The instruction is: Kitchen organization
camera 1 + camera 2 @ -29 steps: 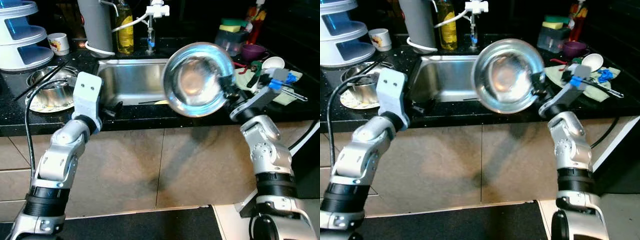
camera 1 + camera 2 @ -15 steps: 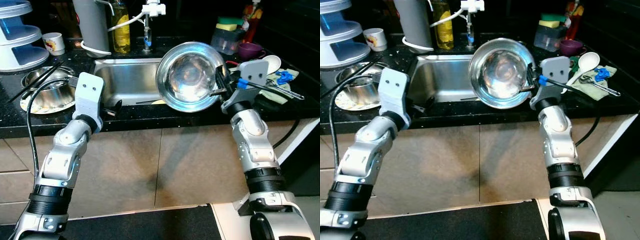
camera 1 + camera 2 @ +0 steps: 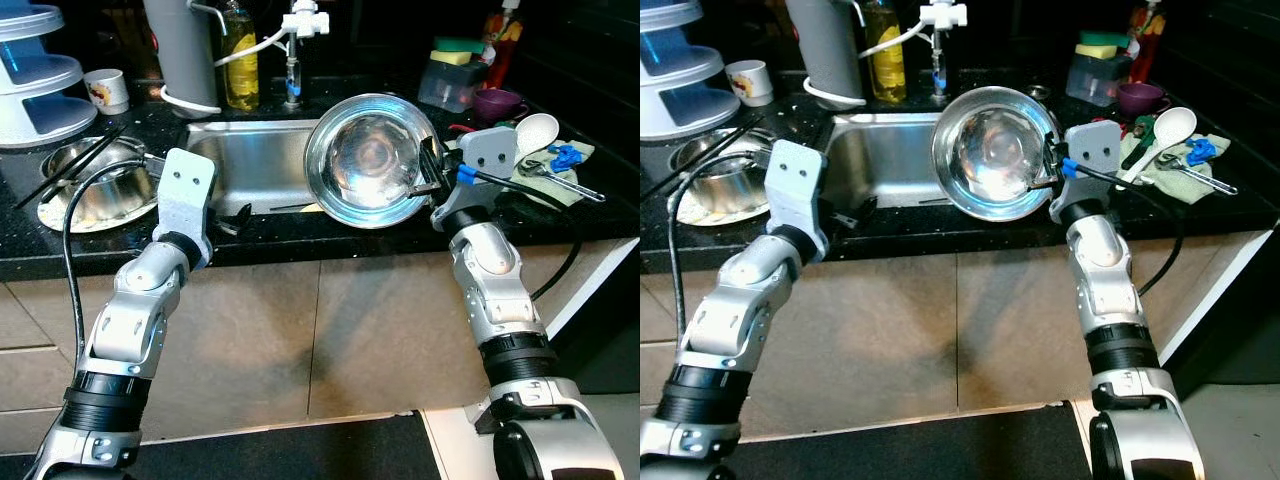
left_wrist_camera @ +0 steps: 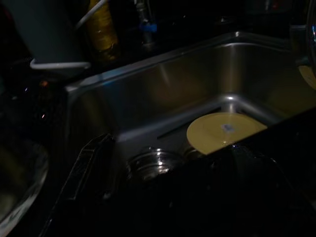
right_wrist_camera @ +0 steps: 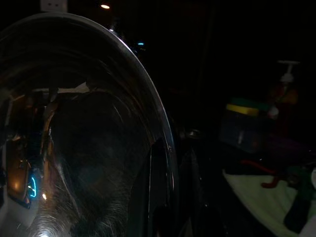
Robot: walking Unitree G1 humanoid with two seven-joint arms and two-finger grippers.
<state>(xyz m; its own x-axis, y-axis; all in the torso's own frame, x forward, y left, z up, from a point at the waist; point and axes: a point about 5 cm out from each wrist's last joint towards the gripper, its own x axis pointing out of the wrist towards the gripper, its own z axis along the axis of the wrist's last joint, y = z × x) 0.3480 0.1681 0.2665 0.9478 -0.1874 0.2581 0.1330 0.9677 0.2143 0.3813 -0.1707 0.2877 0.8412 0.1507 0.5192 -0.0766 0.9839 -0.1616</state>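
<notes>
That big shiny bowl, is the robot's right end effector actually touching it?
Touching. In the right wrist view, the right end effector's black fingers straddle the steel bowl's rim, one on each side.

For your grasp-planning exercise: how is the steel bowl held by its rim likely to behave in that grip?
The bowl looks rigid, so it probably won't flex. Its polished surface suggests it is slippery. The right gripper pinches only one edge of the rim, with the bowl tilted on its side over the sink, so it may swing or slide.
</notes>
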